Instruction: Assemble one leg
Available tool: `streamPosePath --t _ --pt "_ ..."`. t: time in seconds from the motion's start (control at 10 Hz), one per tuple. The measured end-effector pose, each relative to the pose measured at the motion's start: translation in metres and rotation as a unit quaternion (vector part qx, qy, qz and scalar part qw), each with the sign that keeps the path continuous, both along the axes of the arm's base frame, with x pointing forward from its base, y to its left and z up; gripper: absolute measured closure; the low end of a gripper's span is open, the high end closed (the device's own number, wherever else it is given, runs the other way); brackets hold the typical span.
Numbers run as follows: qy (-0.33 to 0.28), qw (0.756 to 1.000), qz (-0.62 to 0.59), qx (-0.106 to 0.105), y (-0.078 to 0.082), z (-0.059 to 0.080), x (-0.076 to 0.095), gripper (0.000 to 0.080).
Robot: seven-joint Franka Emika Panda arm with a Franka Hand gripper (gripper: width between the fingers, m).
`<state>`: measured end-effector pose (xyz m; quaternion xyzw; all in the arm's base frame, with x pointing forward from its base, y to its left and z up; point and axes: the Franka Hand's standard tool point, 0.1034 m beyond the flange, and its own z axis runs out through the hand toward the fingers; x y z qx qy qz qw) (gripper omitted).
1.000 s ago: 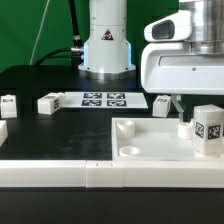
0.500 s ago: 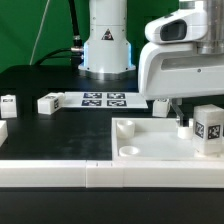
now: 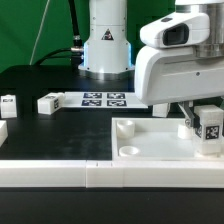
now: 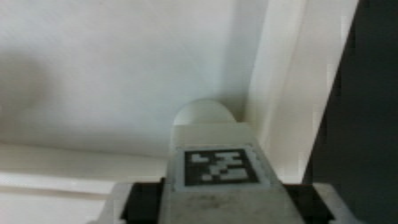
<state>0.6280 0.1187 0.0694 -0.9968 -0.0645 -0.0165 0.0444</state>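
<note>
Exterior view: gripper clamped on the leg, upright over the panel, at the exterior view's right.
Wrist view: leg pinched between fingers, just beside the raised rim.
Risk: slight tilt or offset would snag the rim and shift the grip.

This is looking like a robotics lab. A white robot arm is standing at the back of a black surface. Black cables are hanging behind it, in front of a green backdrop. A marker board with printed square tags is lying flat on the surface. A small white block near it is carrying the same kind of tag.
</note>
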Motion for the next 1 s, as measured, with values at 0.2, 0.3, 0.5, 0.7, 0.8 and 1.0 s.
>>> streamPosePath --t 0.2,0.3,0.5,0.7,0.8,1.0 --pt "0.001 1.000 -0.008 0.000 0.0000 0.0000 0.0000 0.0511" --pt "0.005 0.998 -0.060 0.005 0.0004 -0.0002 -0.0001 0.0511" --pt "0.013 0.981 -0.191 0.012 0.0014 -0.0005 0.0002 0.0511" --pt "0.026 0.949 -0.315 0.020 0.0018 -0.0005 0.0006 0.0509" --pt "0.030 0.933 -0.358 0.022 0.0022 -0.0007 0.0005 0.0509" --pt "0.037 0.889 -0.456 0.031 0.0026 -0.0009 0.0017 0.0509"
